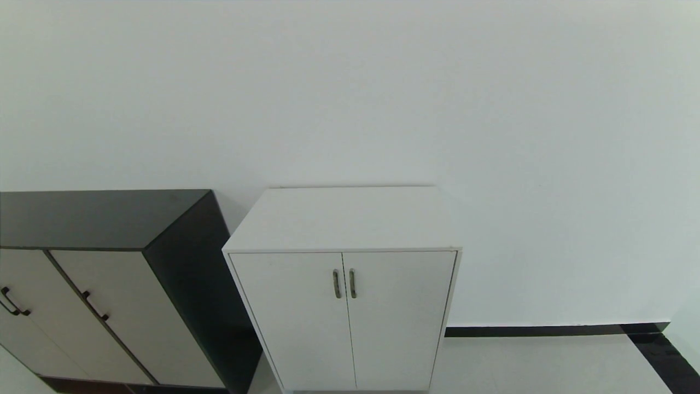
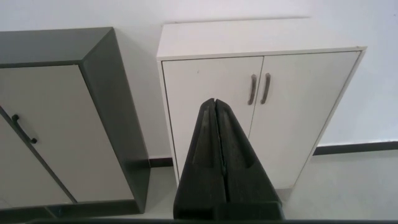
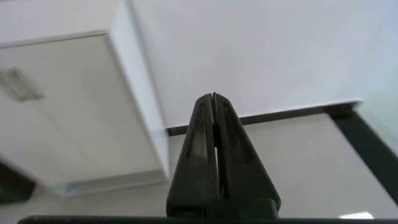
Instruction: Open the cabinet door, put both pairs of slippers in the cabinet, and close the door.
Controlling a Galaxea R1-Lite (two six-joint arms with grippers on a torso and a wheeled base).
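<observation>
White wall (image 1: 492,109), closed cabinet (image 1: 344,312), well apart from left tool (image 2: 215,102), right tool (image 3: 213,98)

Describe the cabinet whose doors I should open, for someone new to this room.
Against the white wall stand two cabinets side by side. The white cabinet is the right one, beside the dark cabinet. It alone is white all over, with two grey handles upright together where its closed doors meet.
</observation>
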